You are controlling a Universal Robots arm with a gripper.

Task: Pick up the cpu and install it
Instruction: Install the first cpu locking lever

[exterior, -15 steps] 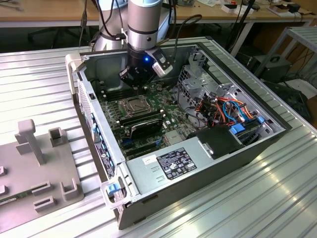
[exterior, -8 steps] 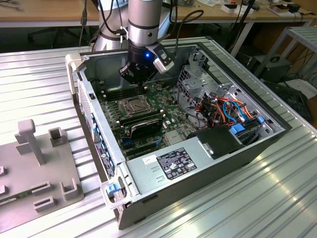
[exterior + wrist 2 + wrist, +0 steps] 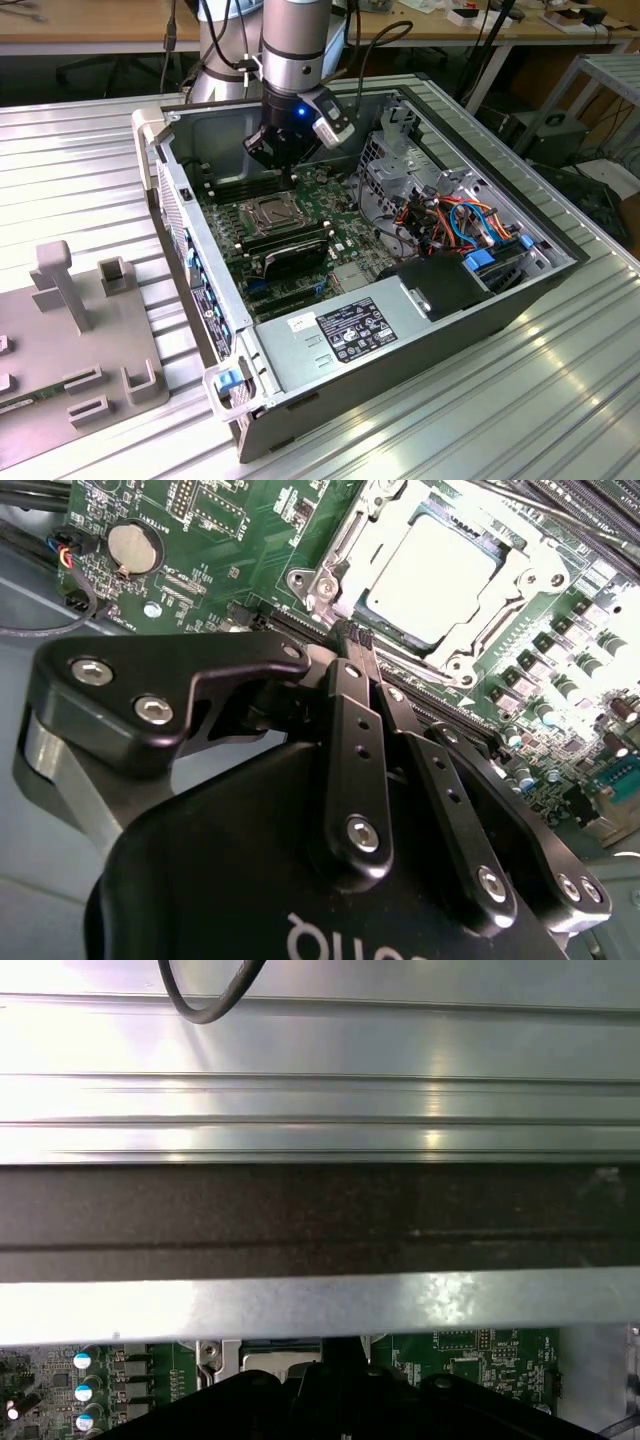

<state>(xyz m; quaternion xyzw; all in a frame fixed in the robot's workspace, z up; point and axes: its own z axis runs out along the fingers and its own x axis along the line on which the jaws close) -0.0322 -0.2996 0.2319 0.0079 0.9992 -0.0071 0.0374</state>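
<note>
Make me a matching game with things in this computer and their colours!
Things:
1. cpu
2. board
3. gripper
4. cables

Colours:
A. black
B. green
C. orange and blue
D. silvery

Pairs: 1-D, 2-B, 3-A, 4-C
</note>
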